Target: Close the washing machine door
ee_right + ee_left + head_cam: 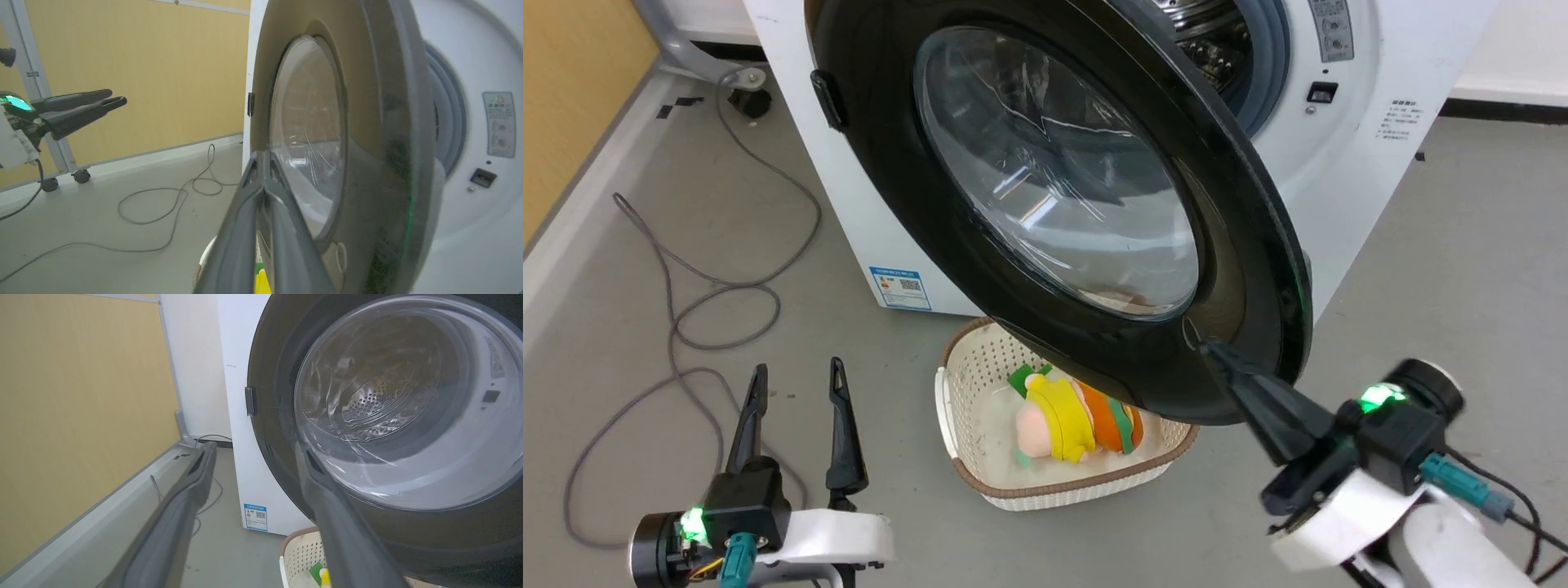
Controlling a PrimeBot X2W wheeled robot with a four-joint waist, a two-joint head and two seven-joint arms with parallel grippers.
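Observation:
The washing machine door (1054,188), black-rimmed with a bulging clear window, stands partly open in front of the white washing machine (1347,163). Behind its upper right edge I see the steel drum and grey gasket (1262,57). My right gripper (1205,347) is shut, its tips touching the door's lower outer rim. From the right wrist, the door (367,155) is edge-on with the shut right gripper (263,157) against its face. My left gripper (796,380) is open, low at the left, apart from the door. Its open left gripper (253,451) frames the floor and the machine's white side.
A cream perforated basket (964,384) with a plush toy (1070,420) sits on the floor under the door. A grey cable (686,310) loops across the floor at the left. A yellow wall panel (572,90) and a wheeled stand leg (739,82) are at the far left.

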